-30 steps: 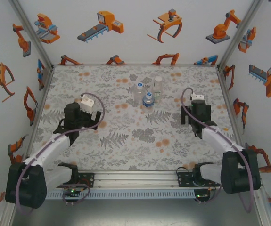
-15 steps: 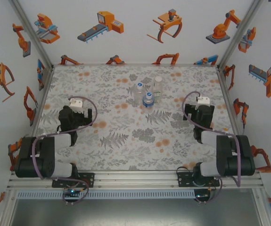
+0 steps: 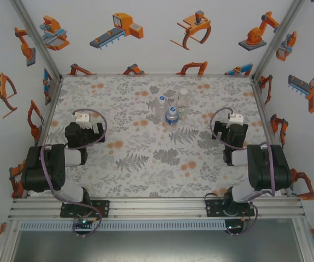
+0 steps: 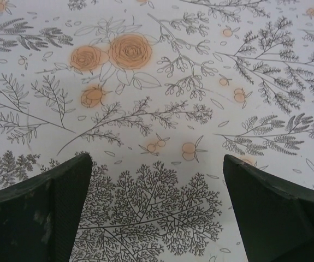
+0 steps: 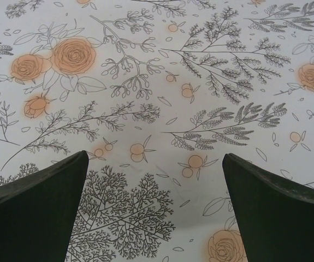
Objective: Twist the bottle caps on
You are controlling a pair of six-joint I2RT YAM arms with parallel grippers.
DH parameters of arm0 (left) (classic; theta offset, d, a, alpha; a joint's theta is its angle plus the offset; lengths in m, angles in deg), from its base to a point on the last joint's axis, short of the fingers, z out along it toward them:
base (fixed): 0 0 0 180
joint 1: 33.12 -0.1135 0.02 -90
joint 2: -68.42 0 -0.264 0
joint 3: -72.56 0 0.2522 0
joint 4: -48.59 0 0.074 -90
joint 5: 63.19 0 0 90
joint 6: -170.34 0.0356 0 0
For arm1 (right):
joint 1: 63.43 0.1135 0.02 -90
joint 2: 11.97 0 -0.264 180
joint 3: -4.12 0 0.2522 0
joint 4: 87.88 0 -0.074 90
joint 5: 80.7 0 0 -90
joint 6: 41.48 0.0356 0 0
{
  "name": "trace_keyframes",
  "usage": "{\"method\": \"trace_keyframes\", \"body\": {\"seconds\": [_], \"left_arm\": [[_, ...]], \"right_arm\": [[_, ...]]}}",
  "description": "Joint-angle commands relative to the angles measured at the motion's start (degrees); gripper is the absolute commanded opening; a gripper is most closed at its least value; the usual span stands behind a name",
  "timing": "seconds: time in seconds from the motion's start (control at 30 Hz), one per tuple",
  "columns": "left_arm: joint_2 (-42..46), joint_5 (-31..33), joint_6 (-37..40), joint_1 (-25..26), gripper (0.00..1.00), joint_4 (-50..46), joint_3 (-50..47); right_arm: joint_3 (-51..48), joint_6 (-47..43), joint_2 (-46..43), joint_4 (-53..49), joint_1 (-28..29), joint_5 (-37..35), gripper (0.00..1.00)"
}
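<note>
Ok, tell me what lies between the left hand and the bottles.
Nothing but bare floral tablecloth, as the top view shows, from the left hand to the bottles.

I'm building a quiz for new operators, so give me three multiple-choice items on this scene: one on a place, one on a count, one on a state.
1. Where do the bottles stand?
A. by the left arm's base
B. clustered mid-table, toward the far side
C. at the near edge

2. How many bottles are there?
A. two
B. three
C. five

3. How are the left claw and right claw?
A. both open and empty
B. both shut on caps
C. left shut on a bottle

Key:
1 B, the top view shows them grouped there.
2 B, three stand together.
3 A, each wrist view shows spread fingers with bare floral tablecloth between.
</note>
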Motion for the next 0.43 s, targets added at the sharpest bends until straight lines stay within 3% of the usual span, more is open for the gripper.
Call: {"method": "trace_keyframes", "body": {"seconds": [0.0,0.4], "left_arm": [[0.8,-1.3,-1.4,-0.2,0.97,-0.6,1.2],[0.5,-1.2,-1.6,-0.2,0.97,-0.3,1.2]], "right_arm": [[1.7,1.5,-0.2,0.4,-0.4,-1.9,0.99],[2.6,0.8,-0.2,-1.3,-1.4,2.6,0.99]]}}
